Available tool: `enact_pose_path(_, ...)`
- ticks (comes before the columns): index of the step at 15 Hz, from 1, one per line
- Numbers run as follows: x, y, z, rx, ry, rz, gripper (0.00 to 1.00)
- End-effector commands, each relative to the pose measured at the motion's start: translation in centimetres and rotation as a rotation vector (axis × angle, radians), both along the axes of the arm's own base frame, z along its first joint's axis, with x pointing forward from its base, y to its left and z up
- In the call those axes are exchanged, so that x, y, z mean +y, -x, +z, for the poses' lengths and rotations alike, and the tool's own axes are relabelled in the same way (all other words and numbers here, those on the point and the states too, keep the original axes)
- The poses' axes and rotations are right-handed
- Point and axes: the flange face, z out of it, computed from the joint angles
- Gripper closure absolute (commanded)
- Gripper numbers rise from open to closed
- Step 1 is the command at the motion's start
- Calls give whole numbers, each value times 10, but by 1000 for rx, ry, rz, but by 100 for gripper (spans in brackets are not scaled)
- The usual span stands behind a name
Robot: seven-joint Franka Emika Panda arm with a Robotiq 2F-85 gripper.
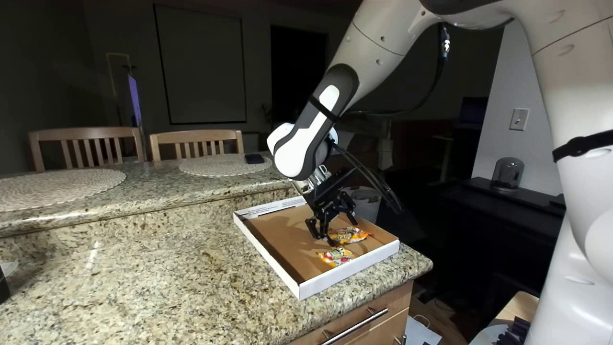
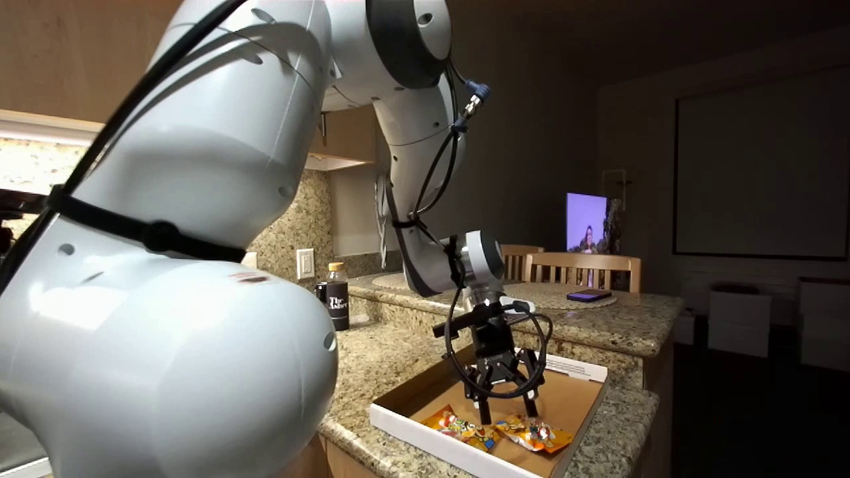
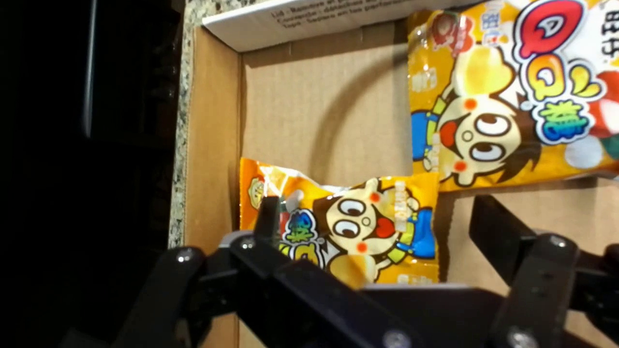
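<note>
My gripper (image 2: 509,413): spread wide over candy bag (image 3: 358,229), second bag (image 3: 512,96) beside it, both in shallow box (image 1: 349,270). Wrist view alone shows me cartoon faces (image 3: 367,208); exterior view adds bottle (image 2: 337,299).

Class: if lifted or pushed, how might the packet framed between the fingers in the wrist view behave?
The packet looks creased, so it is probably floppy. Its glossy surface may make it slippery. Lying flat, it would likely slide rather than roll.
</note>
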Motion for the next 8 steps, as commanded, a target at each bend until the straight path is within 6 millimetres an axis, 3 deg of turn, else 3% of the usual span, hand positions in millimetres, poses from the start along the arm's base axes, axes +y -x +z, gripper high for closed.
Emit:
enact_pose_path(1, -7, -3, -12, -11, 60, 4, 0)
enact_pose_path(8, -16, -3, -1, 8, 65, -9, 0)
